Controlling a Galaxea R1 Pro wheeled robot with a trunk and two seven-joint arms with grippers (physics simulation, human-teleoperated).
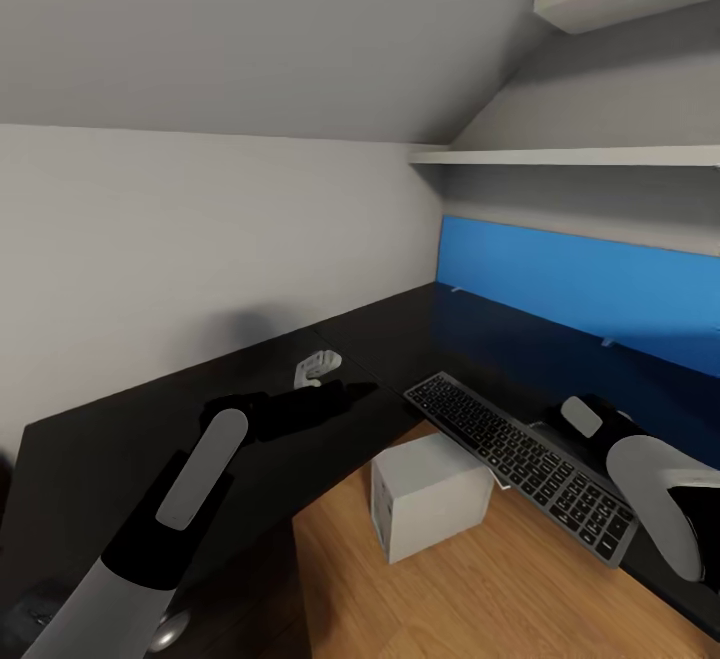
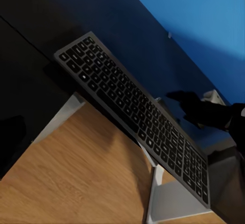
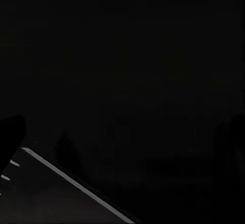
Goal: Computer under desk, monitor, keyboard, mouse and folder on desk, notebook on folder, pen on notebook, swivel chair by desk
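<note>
Diagonally, slim silver-framed keyboard [image 1: 520,464] overhanging black desk [image 1: 150,429] (both hands' grip unclear).

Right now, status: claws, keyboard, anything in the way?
Left claw over desk, state unclear. Right claw unclear, beside keyboard. Keyboard on desk, overhanging its edge. Computer on floor beneath.

Sloped pale grey walls [image 1: 200,89], white shelves [image 1: 570,154], wood floor [image 1: 450,589]
</note>
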